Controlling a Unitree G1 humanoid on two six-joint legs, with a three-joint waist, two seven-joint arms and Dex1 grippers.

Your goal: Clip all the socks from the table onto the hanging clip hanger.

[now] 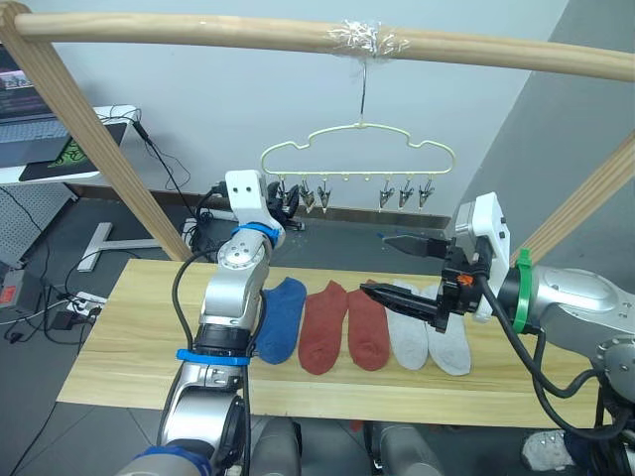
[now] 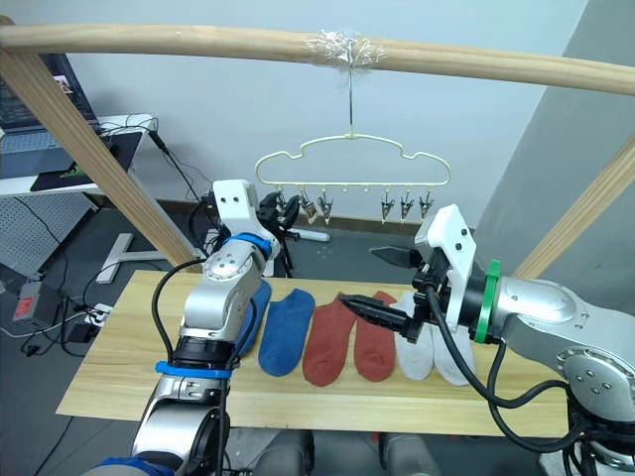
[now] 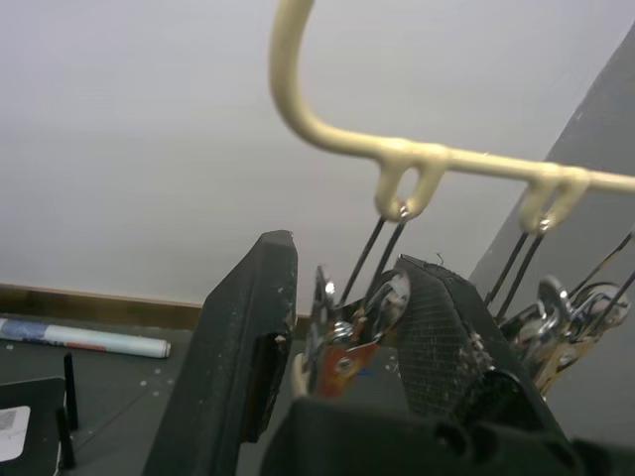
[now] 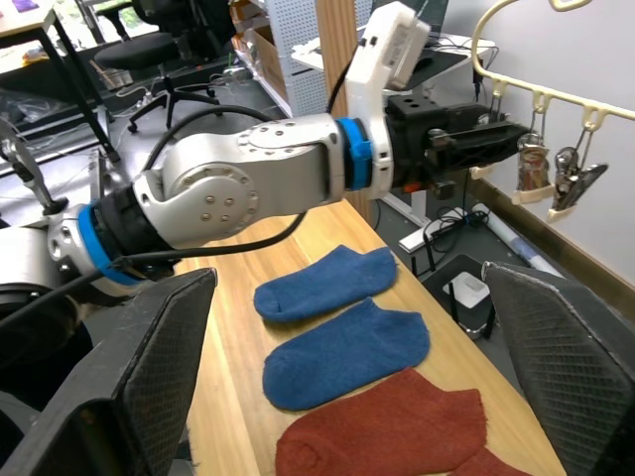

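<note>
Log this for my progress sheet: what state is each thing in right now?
Left gripper: open, fingers around a hanger clip.
Right gripper: open, empty, above the socks.
Clip hanger: hanging, no socks clipped.
Socks: six, flat in a row on the table.

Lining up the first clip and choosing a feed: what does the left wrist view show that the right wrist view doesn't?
Left wrist view: the left gripper close up, its fingers on either side of a clip, with a gap on one side. Right wrist view: two blue socks and a red sock lying flat on the table, and the left gripper seen from outside. Both: the hanger and its hanging clips.
</note>
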